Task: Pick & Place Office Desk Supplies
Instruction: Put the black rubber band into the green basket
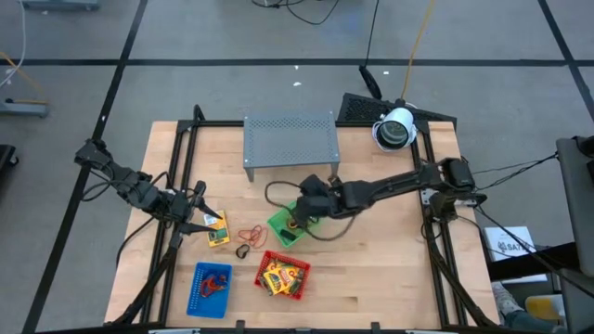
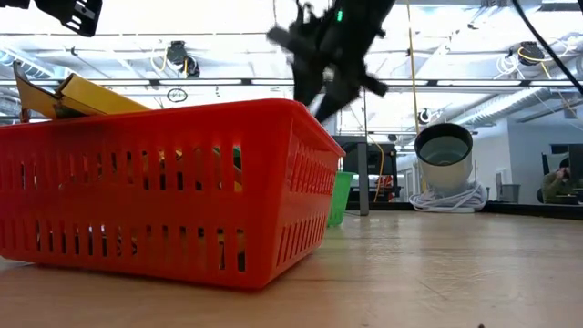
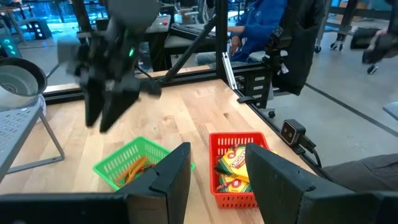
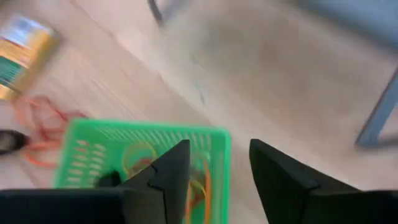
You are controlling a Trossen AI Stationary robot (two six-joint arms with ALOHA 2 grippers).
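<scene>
While the right gripper (image 1: 299, 221) is hovering over the green tray (image 4: 146, 163), its fingers (image 4: 169, 174) are standing apart with nothing between them, which suits a drop: orange bands (image 4: 138, 163) are already lying inside. Sorting seems to be going by kind, since the crayon packets (image 3: 235, 168) are filling the red tray (image 1: 283, 276). One packet (image 1: 218, 230) and loose bands (image 1: 250, 235) are lying on the bench (image 1: 390, 278), between the left gripper (image 1: 199, 219) and the trays. That gripper is waiting beside the packet, fingers (image 3: 169, 177) partly open and holding nothing.
</scene>
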